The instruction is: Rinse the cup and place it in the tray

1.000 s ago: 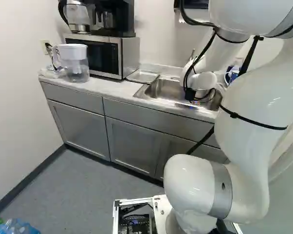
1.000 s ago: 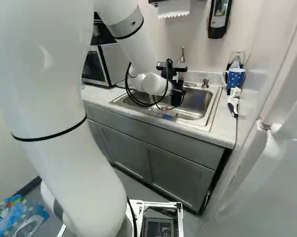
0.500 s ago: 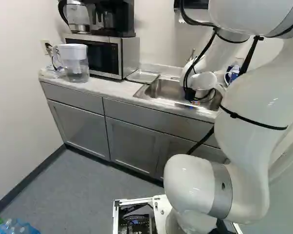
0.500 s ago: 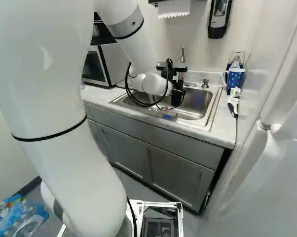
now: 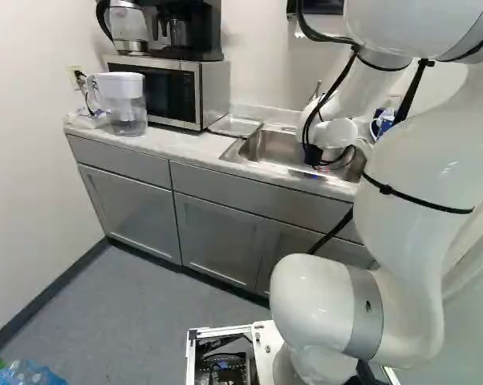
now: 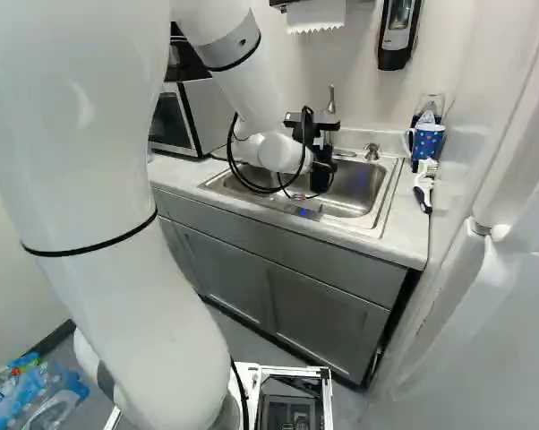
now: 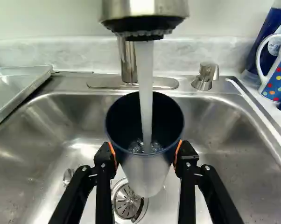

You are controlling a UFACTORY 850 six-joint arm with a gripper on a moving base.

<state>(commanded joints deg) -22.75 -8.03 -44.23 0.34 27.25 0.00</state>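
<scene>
Your gripper clamps the dark-blue cup under the running faucet at twelve o'clock; swirl gently, squeeze steadily, then tip it over the drain strainer, clear of the ten-o'clock metal tray.

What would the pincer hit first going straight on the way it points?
With the cup leading, the pincer would probably meet the sink's back wall, below the faucet; depth is unclear.

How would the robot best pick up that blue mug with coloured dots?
Probably by the mug's white handle, coming from the sink side, a finger on either side of the loop, which sticks out that way. The gripper must release the cup first.
</scene>
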